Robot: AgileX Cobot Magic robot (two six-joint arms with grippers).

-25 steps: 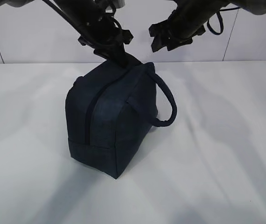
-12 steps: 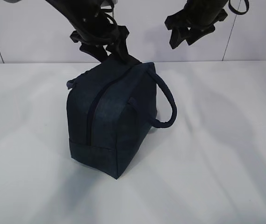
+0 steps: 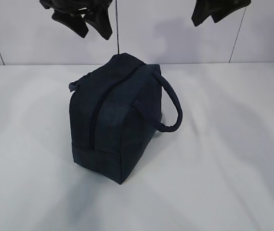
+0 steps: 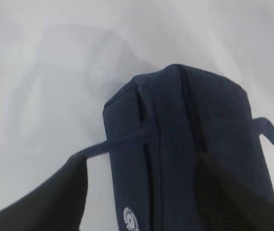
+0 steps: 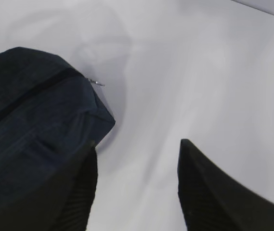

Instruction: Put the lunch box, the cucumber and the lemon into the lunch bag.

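The dark navy lunch bag [image 3: 115, 120] stands alone on the white table [image 3: 223, 159] with its top zipper closed. One looped handle [image 3: 171, 103] hangs on its right side. It also shows in the left wrist view [image 4: 185, 144] and the right wrist view [image 5: 31, 125], where a silver ring pull [image 5: 97, 83] sticks out at its end. My left gripper [image 3: 83, 25] is open and empty, high above the bag's far end; it also shows in its wrist view [image 4: 141, 192]. My right gripper [image 3: 218, 12] is open and empty, high at the upper right; it also shows in its wrist view [image 5: 137, 178]. The lunch box, cucumber and lemon are out of view.
A white tiled wall [image 3: 156, 33] stands behind the table. White tabletop surrounds the bag on all sides.
Both grippers have risen away from the bag. The left gripper has let go of the bag's far top end. The bag has stayed in place.
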